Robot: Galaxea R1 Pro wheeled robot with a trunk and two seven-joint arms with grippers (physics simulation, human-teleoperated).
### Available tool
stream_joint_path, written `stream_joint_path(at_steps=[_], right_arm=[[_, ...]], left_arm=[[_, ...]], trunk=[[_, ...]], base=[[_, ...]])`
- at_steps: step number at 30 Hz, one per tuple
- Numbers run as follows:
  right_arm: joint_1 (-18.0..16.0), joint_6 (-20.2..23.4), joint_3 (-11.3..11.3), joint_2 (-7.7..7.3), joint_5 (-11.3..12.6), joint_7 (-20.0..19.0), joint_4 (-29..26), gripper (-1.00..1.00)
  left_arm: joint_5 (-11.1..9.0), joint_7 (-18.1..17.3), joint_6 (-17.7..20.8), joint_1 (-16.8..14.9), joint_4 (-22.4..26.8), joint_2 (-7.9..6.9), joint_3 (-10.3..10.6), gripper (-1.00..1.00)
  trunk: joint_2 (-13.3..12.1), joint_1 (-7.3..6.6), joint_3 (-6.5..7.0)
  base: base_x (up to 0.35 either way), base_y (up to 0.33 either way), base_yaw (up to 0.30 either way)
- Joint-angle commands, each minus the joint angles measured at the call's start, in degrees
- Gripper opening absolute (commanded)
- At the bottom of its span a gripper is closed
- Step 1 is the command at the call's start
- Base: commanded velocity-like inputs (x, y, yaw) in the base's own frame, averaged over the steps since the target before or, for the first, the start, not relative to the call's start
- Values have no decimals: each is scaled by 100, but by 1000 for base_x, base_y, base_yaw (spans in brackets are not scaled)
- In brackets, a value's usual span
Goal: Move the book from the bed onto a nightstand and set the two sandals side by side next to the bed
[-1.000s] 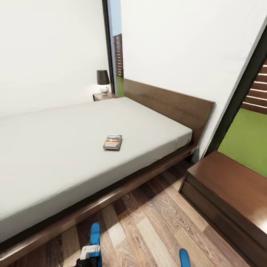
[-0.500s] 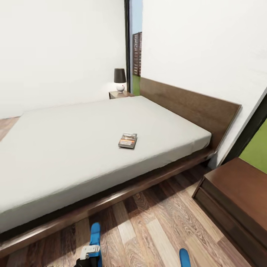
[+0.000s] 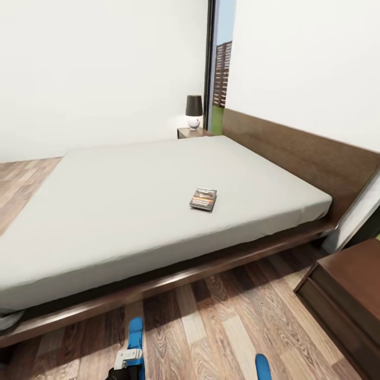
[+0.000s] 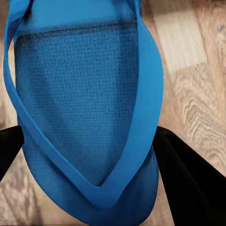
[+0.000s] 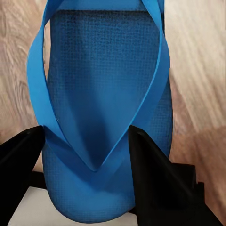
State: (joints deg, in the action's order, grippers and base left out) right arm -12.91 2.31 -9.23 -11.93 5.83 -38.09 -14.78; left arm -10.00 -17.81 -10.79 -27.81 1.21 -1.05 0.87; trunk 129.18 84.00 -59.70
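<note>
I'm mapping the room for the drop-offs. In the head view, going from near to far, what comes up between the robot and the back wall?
Sandals held at the bottom edge → wood-plank floor → bed frame's near rail → book on the mattress → far nightstand with a lamp.

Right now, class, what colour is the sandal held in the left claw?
Bright blue: the sandal, straps included, clearest in the left wrist view.

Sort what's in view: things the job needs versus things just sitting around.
Job:
book on the bed
sandal in the left claw
sandal in the right claw
near nightstand
far nightstand

Not needed:
lamp
window
</note>
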Motion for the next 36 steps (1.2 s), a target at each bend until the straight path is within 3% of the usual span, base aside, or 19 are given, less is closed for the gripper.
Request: stream_joint_path(at_steps=[1, 26, 31, 36], right_arm=[[-1, 24, 0, -2, 59, -23, 2, -100], [-1, 62, -63, -53, 97, -53, -216, -100], [-1, 38, -223, -55, 96, -43, -328, -100], [-2, 25, -245, -62, 94, -30, -332, -100]], left_arm=[[-46, -21, -11, -5, -8, 0, 10, -100], [-46, -28, -13, -5, -7, -20, 10, -100], [-46, -29, -15, -5, -7, -26, 10, -100], [-46, -28, -16, -5, -7, -33, 10, -100]], trunk=[[2, -1, -8], [2, -1, -93], [2, -1, -110], [2, -1, -125]], base=[[0, 0, 266], [0, 0, 267], [0, 0, 270], [0, 0, 273]])
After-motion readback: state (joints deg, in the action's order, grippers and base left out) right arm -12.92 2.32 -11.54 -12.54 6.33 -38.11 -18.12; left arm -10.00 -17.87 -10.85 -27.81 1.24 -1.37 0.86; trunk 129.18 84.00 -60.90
